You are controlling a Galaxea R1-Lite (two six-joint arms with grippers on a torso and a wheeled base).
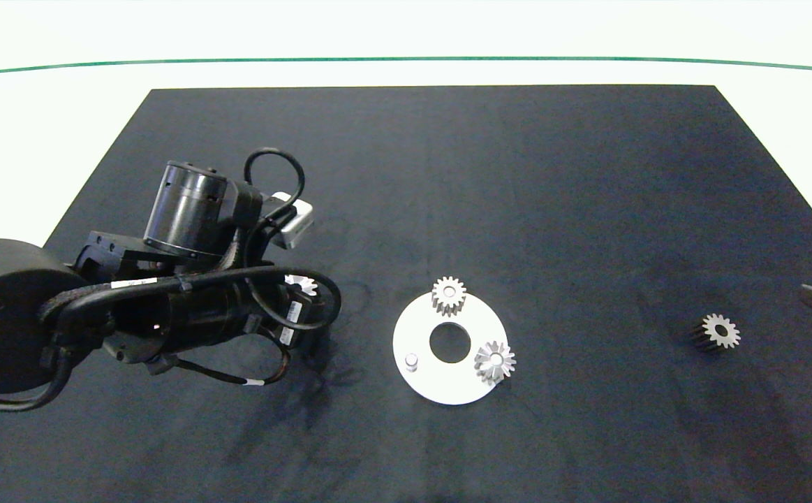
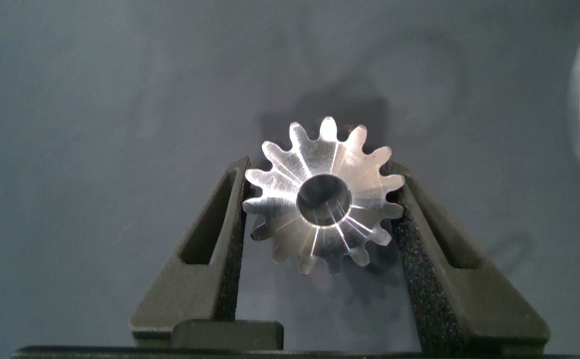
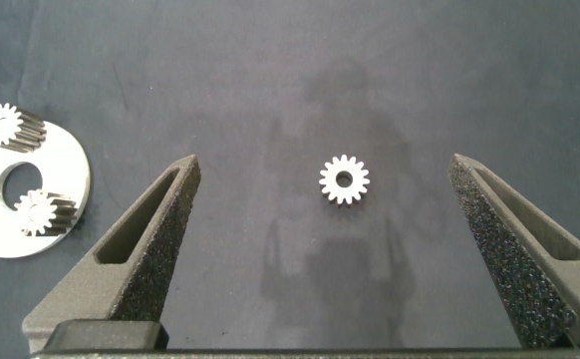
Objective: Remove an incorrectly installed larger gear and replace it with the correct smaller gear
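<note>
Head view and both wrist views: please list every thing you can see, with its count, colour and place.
Larger silvery metal gear with long pointed teeth: one, silver, clamped in the left tool, left of the plate.
Smaller silvery metal gear with short teeth: one, silver, alone on the mat's right side.
Flat white ring plate: one, white, mat centre.
Gears on the plate: two, silver, one at the far edge, one at the right edge.
Bare peg: one, silver, plate's left side.
Dark mat: one, black.
Left tool: shut on the larger gear.
Right tool: open, above the smaller gear.
</note>
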